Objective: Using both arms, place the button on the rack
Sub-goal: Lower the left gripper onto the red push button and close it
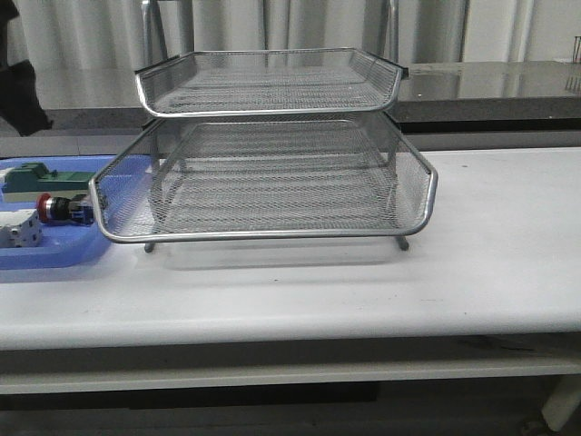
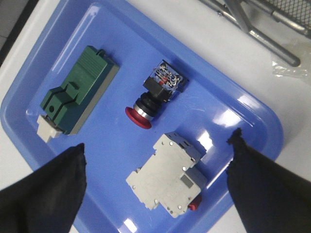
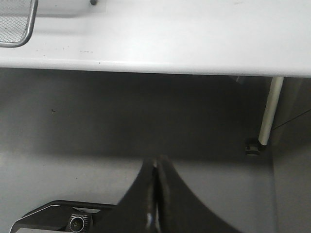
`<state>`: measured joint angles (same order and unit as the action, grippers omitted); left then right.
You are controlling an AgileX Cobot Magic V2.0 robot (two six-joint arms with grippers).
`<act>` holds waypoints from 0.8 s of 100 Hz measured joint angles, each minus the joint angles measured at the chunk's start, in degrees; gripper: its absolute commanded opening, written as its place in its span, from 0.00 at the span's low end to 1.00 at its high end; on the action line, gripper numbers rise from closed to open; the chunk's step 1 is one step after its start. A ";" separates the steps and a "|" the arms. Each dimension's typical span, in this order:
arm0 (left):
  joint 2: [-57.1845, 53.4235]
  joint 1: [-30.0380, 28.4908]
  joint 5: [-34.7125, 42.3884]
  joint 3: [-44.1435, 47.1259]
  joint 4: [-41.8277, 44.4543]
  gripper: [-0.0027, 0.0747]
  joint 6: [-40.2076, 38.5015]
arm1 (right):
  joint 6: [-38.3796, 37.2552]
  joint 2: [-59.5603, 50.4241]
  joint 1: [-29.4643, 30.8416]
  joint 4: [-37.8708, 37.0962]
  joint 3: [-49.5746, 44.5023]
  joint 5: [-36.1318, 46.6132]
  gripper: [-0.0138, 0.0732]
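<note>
While the right gripper (image 3: pixel 154 194) hangs below the table edge with jaws pressed together on nothing, no step looks done. The left gripper (image 2: pixel 155 160) hovers wide open, empty, over the blue tray (image 2: pixel 243 104); the button (image 2: pixel 153 94) lies there untouched, at nine o'clock of the rack (image 1: pixel 272 173).

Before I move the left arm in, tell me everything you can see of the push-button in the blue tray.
The button is a small push-button with a red mushroom head, a silver collar, a black body and a clear-and-blue rear block with metal terminals. It lies on its side on the floor of the blue tray, between the green block and the white block, touching neither. The open left hand is above the tray and grips nothing. The front view shows the button just left of the rack.
</note>
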<state>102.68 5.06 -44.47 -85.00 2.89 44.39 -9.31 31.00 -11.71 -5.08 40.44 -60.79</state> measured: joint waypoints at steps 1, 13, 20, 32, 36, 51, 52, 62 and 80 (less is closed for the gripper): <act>0.39 0.00 -0.14 -0.77 0.00 0.77 0.17 | 0.00 0.00 0.00 0.00 0.00 0.00 0.08; 6.83 0.00 -3.16 -7.34 0.86 0.77 2.09 | 0.00 0.00 0.00 0.00 0.00 0.00 0.08; 10.17 0.00 -4.54 -11.03 1.10 0.77 2.47 | 0.00 0.00 0.00 0.00 0.00 0.00 0.08; 14.70 0.00 -5.68 -16.19 1.24 0.77 2.58 | 0.00 0.00 0.00 0.00 0.00 0.00 0.08; 15.88 0.00 -5.99 -17.45 1.24 0.77 2.68 | 0.00 0.00 0.00 0.00 0.00 0.00 0.08; 19.08 0.00 -6.74 -19.61 1.24 0.77 3.34 | 0.00 0.00 0.00 0.00 0.00 0.00 0.08; 19.19 0.00 -6.86 -19.61 1.24 0.77 3.33 | 0.00 0.00 0.00 0.00 0.00 0.00 0.08; 20.77 0.00 -7.11 -19.95 1.24 0.77 3.98 | 0.00 0.00 0.00 0.00 0.00 0.00 0.08; 23.60 0.00 -6.76 -20.19 1.24 0.77 4.64 | 0.00 0.00 0.00 0.00 0.00 0.00 0.08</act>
<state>126.28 5.06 -51.23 -105.19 4.12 49.03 -9.31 31.00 -11.71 -5.08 40.44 -60.79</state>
